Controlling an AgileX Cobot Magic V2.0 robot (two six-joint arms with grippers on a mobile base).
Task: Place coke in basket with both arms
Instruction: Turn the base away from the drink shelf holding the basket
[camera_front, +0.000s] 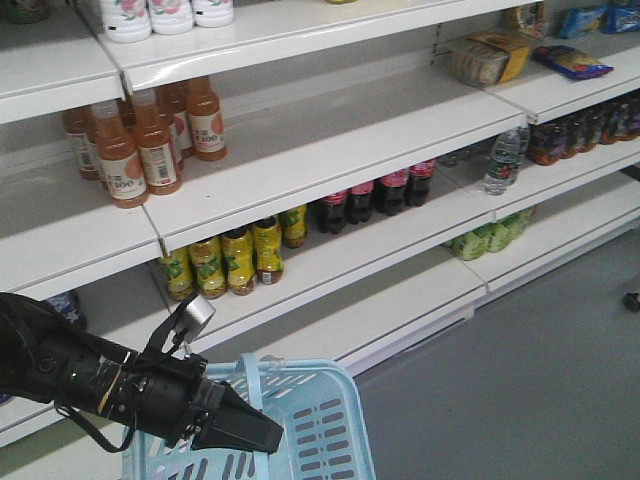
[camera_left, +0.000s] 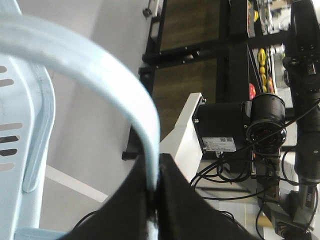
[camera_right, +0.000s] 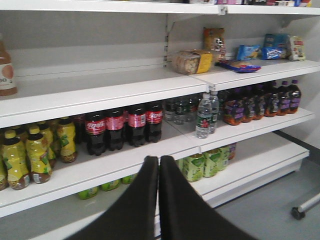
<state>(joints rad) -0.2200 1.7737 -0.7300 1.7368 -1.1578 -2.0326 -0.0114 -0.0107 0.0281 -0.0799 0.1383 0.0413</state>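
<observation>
The light blue basket (camera_front: 325, 425) hangs at the bottom of the front view, before the lowest shelf. My left gripper (camera_front: 272, 438) is shut on its swing handle (camera_front: 250, 385). In the left wrist view the pale blue handle (camera_left: 100, 65) curves down into the pinched black jaws of the left gripper (camera_left: 158, 162), and the slotted basket wall (camera_left: 15, 125) shows at the left. My right gripper (camera_right: 159, 159) faces the shelves, shut with nothing between its fingers. It does not show in the front view. The coke is in view on the shelf.
White shelves (camera_front: 330, 140) carry orange drinks (camera_front: 150, 140), yellow bottles (camera_front: 225, 260), a row of dark red-label cola bottles (camera_right: 122, 127), water bottles (camera_right: 205, 115), green packs (camera_right: 202, 162) and snacks (camera_right: 192, 61). Grey floor (camera_front: 520, 380) lies to the right. The robot base and cables (camera_left: 225, 130) show behind the basket handle.
</observation>
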